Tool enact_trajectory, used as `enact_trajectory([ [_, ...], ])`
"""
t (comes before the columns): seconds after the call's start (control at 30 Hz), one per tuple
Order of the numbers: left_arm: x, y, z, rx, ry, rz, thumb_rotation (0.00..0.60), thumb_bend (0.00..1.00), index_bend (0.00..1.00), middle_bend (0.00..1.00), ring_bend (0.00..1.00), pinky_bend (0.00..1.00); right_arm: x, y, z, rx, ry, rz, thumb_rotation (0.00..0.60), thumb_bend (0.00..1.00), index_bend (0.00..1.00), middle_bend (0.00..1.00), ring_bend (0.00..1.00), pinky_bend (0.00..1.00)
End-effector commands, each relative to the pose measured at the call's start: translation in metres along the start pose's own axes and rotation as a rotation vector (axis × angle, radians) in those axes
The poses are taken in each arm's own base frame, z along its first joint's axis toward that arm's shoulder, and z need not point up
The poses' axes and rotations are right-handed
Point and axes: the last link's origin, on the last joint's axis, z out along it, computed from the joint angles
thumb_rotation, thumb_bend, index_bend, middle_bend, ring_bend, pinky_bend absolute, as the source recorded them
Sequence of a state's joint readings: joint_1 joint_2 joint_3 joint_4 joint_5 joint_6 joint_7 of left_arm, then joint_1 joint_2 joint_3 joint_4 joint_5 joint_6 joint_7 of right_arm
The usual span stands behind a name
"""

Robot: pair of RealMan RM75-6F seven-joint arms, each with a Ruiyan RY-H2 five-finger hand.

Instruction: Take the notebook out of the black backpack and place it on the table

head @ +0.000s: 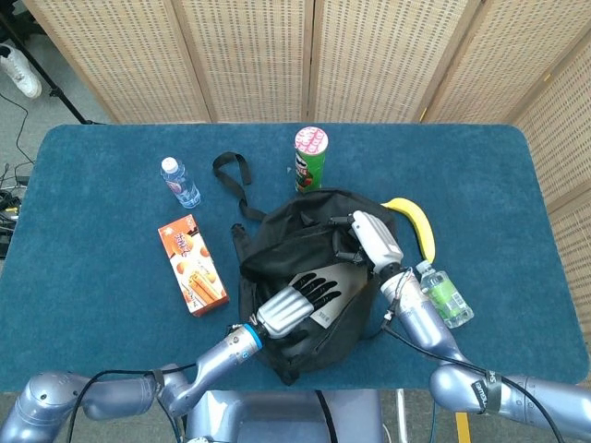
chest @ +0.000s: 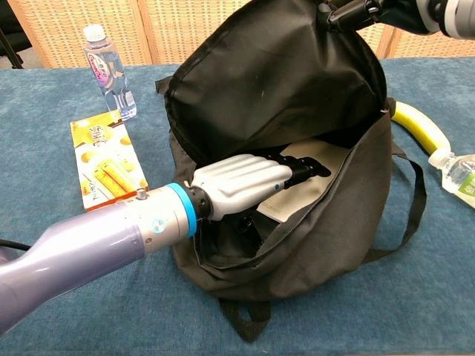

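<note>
The black backpack [head: 277, 263] [chest: 274, 81] lies open in the middle of the table. My right hand [head: 374, 238] [chest: 371, 9] grips its top flap and holds it raised. Inside lies the white notebook [head: 346, 281] [chest: 330, 159], partly covered. My left hand [head: 294, 306] [chest: 241, 184] reaches into the opening, with its dark fingers stretched flat over the notebook's middle. Its thumb is visible below the hand, and no grip on the notebook shows.
A green chips can [head: 310, 159] stands behind the bag. A water bottle [head: 180, 182] [chest: 107, 70] and an orange snack box [head: 192, 264] [chest: 107, 163] lie to the left. A banana [head: 416, 224] [chest: 419, 127] and a green bottle [head: 445, 295] [chest: 460, 174] lie to the right.
</note>
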State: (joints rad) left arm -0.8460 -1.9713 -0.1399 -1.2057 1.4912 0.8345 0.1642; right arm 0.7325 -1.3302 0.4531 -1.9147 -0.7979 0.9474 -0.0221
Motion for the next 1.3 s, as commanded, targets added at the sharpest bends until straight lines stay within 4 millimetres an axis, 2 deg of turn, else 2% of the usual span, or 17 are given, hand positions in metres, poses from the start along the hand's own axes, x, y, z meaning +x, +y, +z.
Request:
enact_trajectory([
  [0.03, -0.001, 0.001, 0.005, 0.004, 0.002, 0.004, 0.600, 0.25, 0.00, 0.00, 0.00, 0.00, 0.000, -0.001, -0.001, -0.001, -0.006, 0.005, 0.600, 0.54, 0.68, 0.63, 0.53, 0.38],
  [0.27, -0.002, 0.003, 0.014, 0.007, 0.022, 0.020, 0.600, 0.27, 0.00, 0.00, 0.00, 0.00, -0.004, -0.003, -0.004, -0.004, -0.027, 0.015, 0.600, 0.54, 0.68, 0.63, 0.53, 0.38],
  [0.43, -0.002, 0.004, 0.019, 0.006, 0.034, 0.043, 0.600, 0.33, 0.00, 0.00, 0.00, 0.00, -0.004, -0.007, -0.005, 0.000, -0.026, 0.023, 0.600, 0.54, 0.68, 0.62, 0.53, 0.38],
  [0.83, -0.007, 0.003, 0.030, 0.024, 0.028, 0.087, 0.600, 0.33, 0.00, 0.00, 0.00, 0.00, -0.003, -0.021, -0.005, -0.008, -0.029, 0.099, 0.600, 0.54, 0.68, 0.63, 0.53, 0.38],
  [0.93, -0.008, 0.007, 0.033, 0.027, 0.028, 0.093, 0.600, 0.37, 0.00, 0.00, 0.00, 0.00, 0.001, -0.024, -0.004, -0.009, -0.021, 0.098, 0.600, 0.54, 0.68, 0.63, 0.53, 0.38],
  [1.0, -0.009, 0.008, 0.034, 0.030, 0.040, 0.106, 0.600, 0.45, 0.04, 0.00, 0.00, 0.01, 0.003, -0.024, -0.005, -0.015, -0.015, 0.100, 0.600, 0.54, 0.68, 0.62, 0.53, 0.38],
  [1.07, -0.009, 0.008, 0.033, 0.033, 0.048, 0.120, 0.600, 0.56, 0.13, 0.00, 0.00, 0.08, 0.004, -0.023, -0.005, -0.018, -0.012, 0.101, 0.600, 0.54, 0.68, 0.62, 0.53, 0.38],
  [1.17, -0.011, 0.007, 0.033, 0.034, 0.043, 0.126, 0.600, 0.65, 0.25, 0.02, 0.05, 0.19, 0.005, -0.022, -0.005, -0.020, -0.012, 0.103, 0.600, 0.54, 0.68, 0.63, 0.53, 0.38],
  [1.2, -0.011, 0.007, 0.033, 0.035, 0.042, 0.129, 0.600, 0.66, 0.27, 0.03, 0.07, 0.20, 0.005, -0.022, -0.006, -0.022, -0.013, 0.103, 0.600, 0.54, 0.68, 0.62, 0.53, 0.38],
  [1.3, -0.012, 0.007, 0.032, 0.039, 0.059, 0.151, 0.600, 0.72, 0.38, 0.17, 0.15, 0.27, 0.007, -0.021, -0.006, -0.020, -0.011, 0.101, 0.600, 0.54, 0.68, 0.62, 0.53, 0.38],
])
